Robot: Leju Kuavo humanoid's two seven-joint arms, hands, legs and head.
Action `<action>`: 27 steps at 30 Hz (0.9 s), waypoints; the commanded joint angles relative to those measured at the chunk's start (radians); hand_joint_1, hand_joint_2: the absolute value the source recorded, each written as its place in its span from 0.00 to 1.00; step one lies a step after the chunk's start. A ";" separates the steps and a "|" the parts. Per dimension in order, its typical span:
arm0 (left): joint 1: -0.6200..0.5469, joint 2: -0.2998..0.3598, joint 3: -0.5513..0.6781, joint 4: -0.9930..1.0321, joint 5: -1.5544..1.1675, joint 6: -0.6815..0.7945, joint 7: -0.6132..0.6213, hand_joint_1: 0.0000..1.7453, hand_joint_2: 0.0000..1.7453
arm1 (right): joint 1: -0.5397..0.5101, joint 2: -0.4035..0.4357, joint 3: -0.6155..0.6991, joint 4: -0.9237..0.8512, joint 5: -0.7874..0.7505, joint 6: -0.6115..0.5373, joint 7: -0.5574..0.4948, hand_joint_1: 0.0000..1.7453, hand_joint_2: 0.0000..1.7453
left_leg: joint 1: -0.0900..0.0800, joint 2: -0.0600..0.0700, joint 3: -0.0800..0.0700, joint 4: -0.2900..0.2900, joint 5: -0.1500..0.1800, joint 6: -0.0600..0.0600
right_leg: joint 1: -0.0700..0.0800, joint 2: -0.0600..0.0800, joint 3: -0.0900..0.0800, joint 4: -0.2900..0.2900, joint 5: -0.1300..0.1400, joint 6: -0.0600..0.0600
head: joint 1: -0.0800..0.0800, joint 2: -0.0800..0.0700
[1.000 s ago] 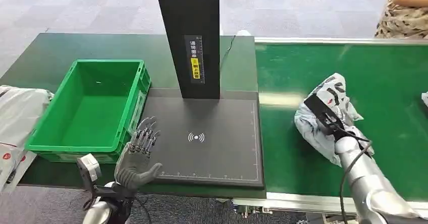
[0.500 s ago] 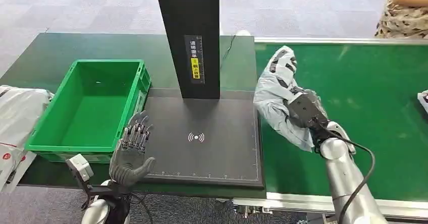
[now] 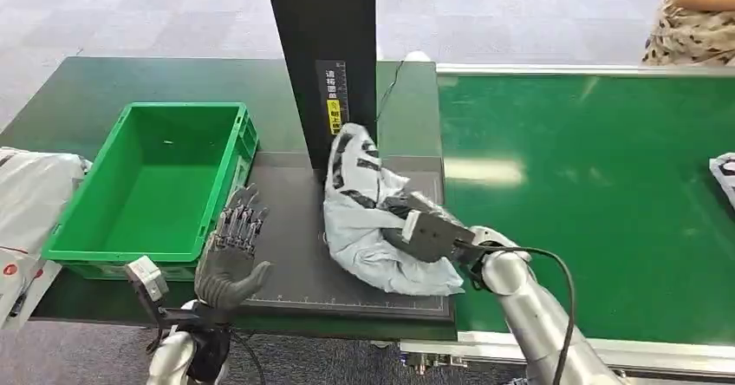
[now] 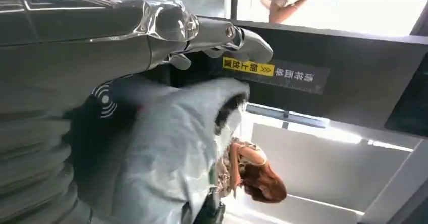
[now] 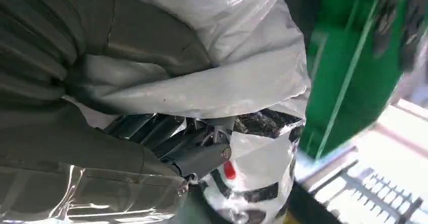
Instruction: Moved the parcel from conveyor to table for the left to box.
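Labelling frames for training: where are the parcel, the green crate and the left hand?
parcel (image 3: 364, 220), head view, pale wrapping.
green crate (image 3: 104, 251), head view, near rim.
left hand (image 3: 230, 268), head view, palm.

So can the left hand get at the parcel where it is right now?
Probably yes. The parcel is over the black pad, just beside the open left hand, with nothing between them. The right hand grips its far side, leaving the near side free.

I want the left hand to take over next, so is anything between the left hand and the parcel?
Nothing visible. The left hand hovers open at the pad's left edge, and only bare pad lies between it and the parcel, which the right hand grips.
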 commanded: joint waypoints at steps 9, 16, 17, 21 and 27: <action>0.015 0.044 -0.010 0.027 -0.012 0.013 0.017 0.00 1.00 | -0.104 -0.004 0.153 0.140 0.024 -0.189 0.004 0.00 1.00 | -0.001 0.000 0.002 -0.001 0.000 0.000 | 0.000 0.000 0.003 -0.002 0.000 0.000 | 0.000 0.000; 0.044 0.054 0.005 -0.006 -0.066 0.036 0.017 0.00 1.00 | -0.046 -0.026 -0.014 0.034 0.003 -0.247 -0.005 0.00 1.00 | 0.000 -0.002 0.001 0.000 0.000 0.000 | 0.000 -0.002 0.002 -0.001 0.000 0.000 | 0.000 0.000; 0.052 0.052 0.009 -0.014 -0.070 0.040 0.016 0.00 1.00 | -0.029 -0.028 -0.043 0.009 -0.018 -0.251 -0.023 0.00 1.00 | 0.000 -0.002 0.003 -0.001 0.000 0.000 | 0.000 -0.002 0.004 -0.002 0.000 0.000 | 0.000 0.000; 0.075 0.047 0.017 -0.034 -0.072 0.040 0.012 0.00 1.00 | 0.021 -0.023 -0.119 -0.067 -0.053 -0.267 -0.064 0.00 1.00 | 0.000 -0.002 0.002 -0.001 0.000 0.000 | 0.000 -0.002 0.003 -0.002 -0.001 0.000 | 0.000 0.000; 0.070 0.045 0.014 -0.037 -0.109 0.070 -0.001 0.00 1.00 | 0.087 -0.002 -0.235 -0.163 -0.170 -0.241 -0.139 0.00 1.00 | 0.000 -0.003 0.001 -0.001 0.000 0.000 | 0.000 -0.003 0.002 -0.002 -0.001 0.000 | 0.000 0.000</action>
